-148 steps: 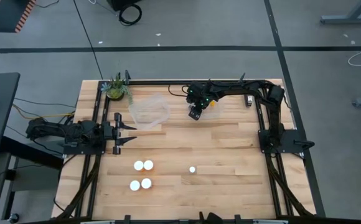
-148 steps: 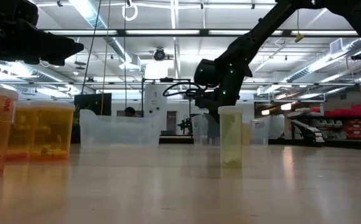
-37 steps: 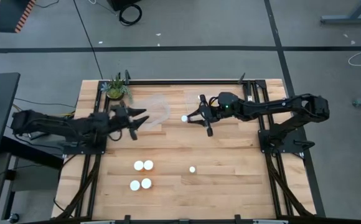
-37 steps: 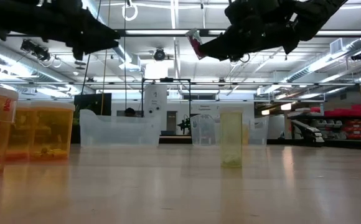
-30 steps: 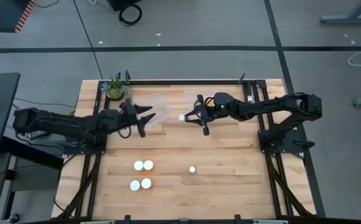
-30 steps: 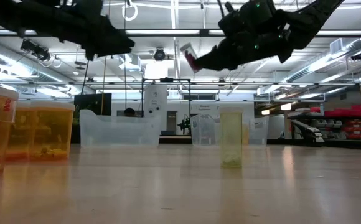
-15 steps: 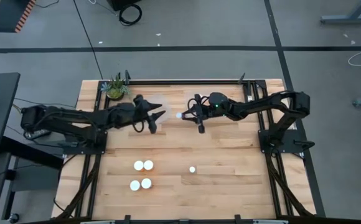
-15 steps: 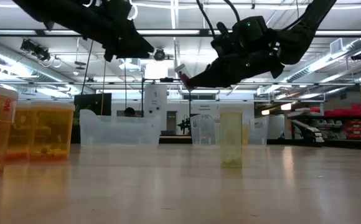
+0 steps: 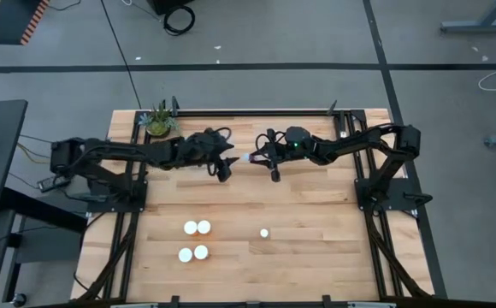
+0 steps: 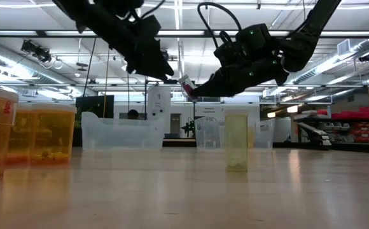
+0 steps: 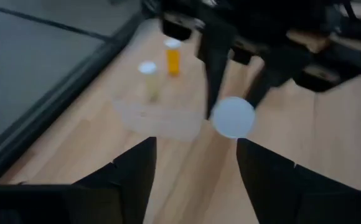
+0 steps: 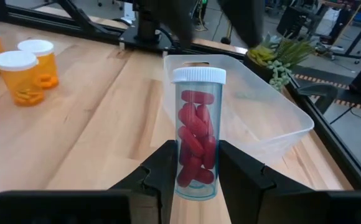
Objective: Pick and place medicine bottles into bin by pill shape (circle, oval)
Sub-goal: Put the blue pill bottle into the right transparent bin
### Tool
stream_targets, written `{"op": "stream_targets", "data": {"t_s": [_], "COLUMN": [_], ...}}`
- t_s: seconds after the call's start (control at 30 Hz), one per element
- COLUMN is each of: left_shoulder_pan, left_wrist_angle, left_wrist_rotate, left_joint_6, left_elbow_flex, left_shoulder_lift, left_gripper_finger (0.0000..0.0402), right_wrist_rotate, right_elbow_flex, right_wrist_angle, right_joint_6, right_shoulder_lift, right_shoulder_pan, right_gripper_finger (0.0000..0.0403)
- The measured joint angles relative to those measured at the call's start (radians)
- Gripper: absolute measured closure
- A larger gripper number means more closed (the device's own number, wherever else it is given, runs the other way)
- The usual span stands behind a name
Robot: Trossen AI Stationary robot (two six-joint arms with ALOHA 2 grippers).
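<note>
Overhead, right hand pinching a red-pill bottle, left hand spread just beside its cap.

Four bottles stand clustered near-left on the desk, with a single bottle to their right. A plant sits at the far-left corner.

The wooden table carries four wide-capped bottles and one narrower bottle. A clear bin and a potted plant stand near its far edge.

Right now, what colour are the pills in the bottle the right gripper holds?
Red, oval pills in a clear bottle with a white cap, held by the right gripper; clearest in the right wrist view.
</note>
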Motion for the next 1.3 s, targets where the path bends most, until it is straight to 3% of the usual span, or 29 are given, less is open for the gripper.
{"op": "stream_targets", "data": {"t_s": [0.13,0.5,1.3], "left_shoulder_pan": [0.002,0.002,0.002], "left_wrist_angle": [-0.061,-0.107,-0.076], "left_wrist_rotate": [0.063,0.064,0.068], "left_joint_6": [0.039,0.121,0.155], "left_elbow_flex": [0.066,0.179,0.181], "left_shoulder_lift": [0.076,0.163,0.191], "left_gripper_finger": [0.0152,0.0156,0.0239], "right_wrist_rotate": [0.000,0.000,-0.029], "right_elbow_flex": [0.000,0.000,0.000], "right_wrist_angle": [0.000,-0.008,-0.010], "right_joint_6": [0.000,0.001,0.001], "right_shoulder_lift": [0.000,0.000,0.000], "right_shoulder_pan": [-0.001,-0.006,-0.004], "right_gripper_finger": [0.0285,0.0285,0.0285]}}
